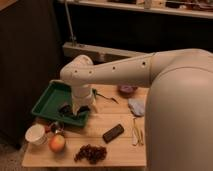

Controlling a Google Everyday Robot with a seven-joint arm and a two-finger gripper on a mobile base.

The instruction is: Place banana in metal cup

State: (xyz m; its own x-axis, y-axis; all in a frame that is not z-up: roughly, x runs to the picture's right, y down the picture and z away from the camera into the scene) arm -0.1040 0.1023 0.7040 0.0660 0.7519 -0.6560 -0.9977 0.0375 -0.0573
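Above the front rim of the green tray (50,116), the open, empty end effector (75,108) hung well apart from the banana (137,131) to its right, which likely needed a crosswise mid-length grip.

Wooden table (107,118) before dark wall (30,50); dim light.

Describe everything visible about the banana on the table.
The banana is slender, pale yellow and slightly curved. It lies flat on the wooden table, lengthwise away from the camera, touching only the tabletop. The black block lies apart on its left in the picture; a pale blue cloth sits beyond it. The gripper hangs over the green tray, far from it.
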